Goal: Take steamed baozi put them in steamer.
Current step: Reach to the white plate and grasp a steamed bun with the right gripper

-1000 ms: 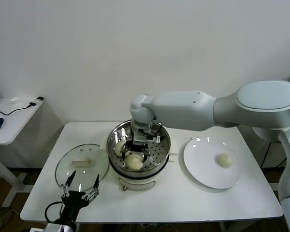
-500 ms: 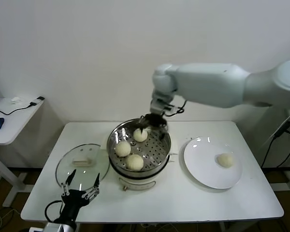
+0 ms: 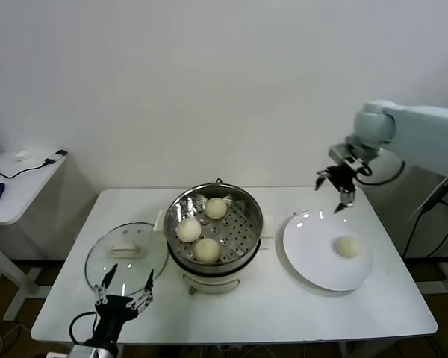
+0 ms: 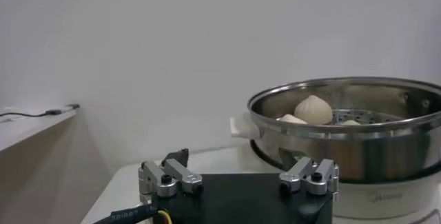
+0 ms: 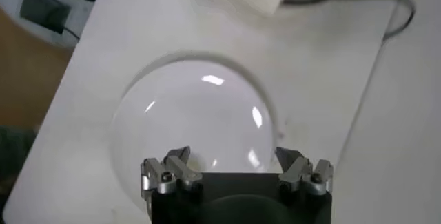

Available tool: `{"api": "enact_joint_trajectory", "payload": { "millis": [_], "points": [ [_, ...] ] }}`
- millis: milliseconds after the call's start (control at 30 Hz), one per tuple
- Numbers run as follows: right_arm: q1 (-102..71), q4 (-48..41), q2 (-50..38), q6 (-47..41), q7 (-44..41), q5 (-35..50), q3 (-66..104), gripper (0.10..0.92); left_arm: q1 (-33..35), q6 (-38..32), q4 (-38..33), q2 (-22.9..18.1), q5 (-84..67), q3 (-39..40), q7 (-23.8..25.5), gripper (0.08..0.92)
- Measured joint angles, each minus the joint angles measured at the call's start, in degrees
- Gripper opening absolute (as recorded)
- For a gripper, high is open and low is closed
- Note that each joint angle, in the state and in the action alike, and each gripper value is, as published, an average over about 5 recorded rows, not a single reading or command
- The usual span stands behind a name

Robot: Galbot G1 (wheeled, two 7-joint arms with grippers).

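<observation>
Head view | right gripper [image 3: 336, 195] above plate [image 3: 306, 257], jaws spread, empty

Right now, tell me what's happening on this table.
Small cream-white dough buns are being moved into the round stainless-steel steamer pot. Three buns sit on its perforated tray, and one bun remains on the flat white plate. The right tool hangs open and empty above the plate's far edge. The left tool waits open near the table's front edge, beside the round glass lid.
</observation>
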Motion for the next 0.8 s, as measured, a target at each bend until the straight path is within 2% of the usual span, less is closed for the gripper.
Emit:
{"api": "enact_joint_trajectory", "payload": {
  "millis": [367,800],
  "points": [
    [-17.36,-7.56,-5.02,-4.72,1.93,-8.40,12.46,0.823,0.42,0.16,0.73,-0.64,0.88,0.10,0.04,0.823],
    [-31.39,-16.29,-2.15,-6.79,5.05,-13.77,25.68,0.823,0.76,0.05,1.16,-0.93,1.35,0.17,0.00,0.823]
  ]
}}
